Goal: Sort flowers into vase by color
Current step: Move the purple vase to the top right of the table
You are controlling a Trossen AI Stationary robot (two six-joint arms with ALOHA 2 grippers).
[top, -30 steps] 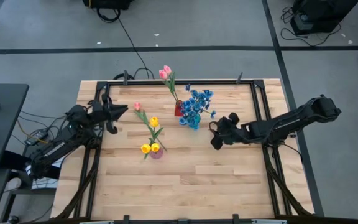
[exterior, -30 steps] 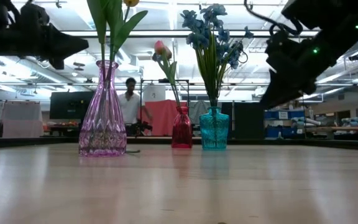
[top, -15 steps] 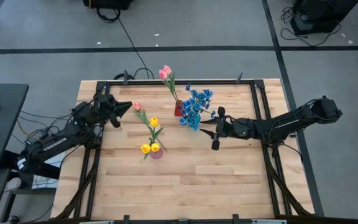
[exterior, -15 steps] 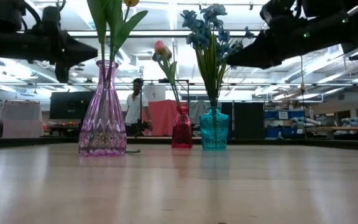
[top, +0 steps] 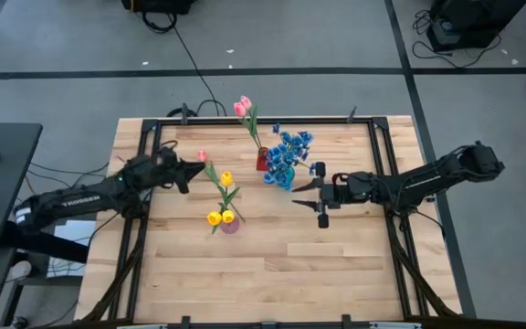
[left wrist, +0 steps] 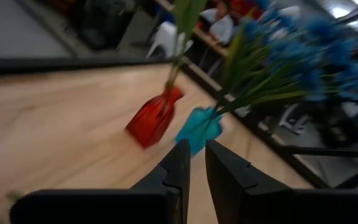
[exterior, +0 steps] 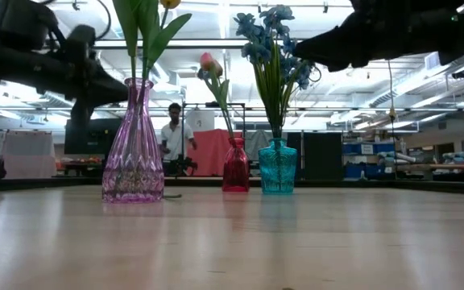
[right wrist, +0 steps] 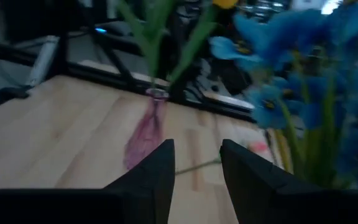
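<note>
Vases three (exterior: 133,145), yellow tulips three (top: 220,217), pink tulips three (top: 243,107)

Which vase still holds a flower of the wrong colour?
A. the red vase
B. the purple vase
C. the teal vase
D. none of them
D: in the right wrist view a pink tulip lies on the table by the purple vase.

The yellow tulips (top: 220,217) stand in the purple vase (exterior: 134,145), and a stray pink tulip (top: 202,156) lies on the table beside it. Two pink tulips (top: 243,107) rise from the red vase (exterior: 234,165). The blue blooms (top: 289,151) fill the teal vase (exterior: 277,166), just beside the red one.
</note>
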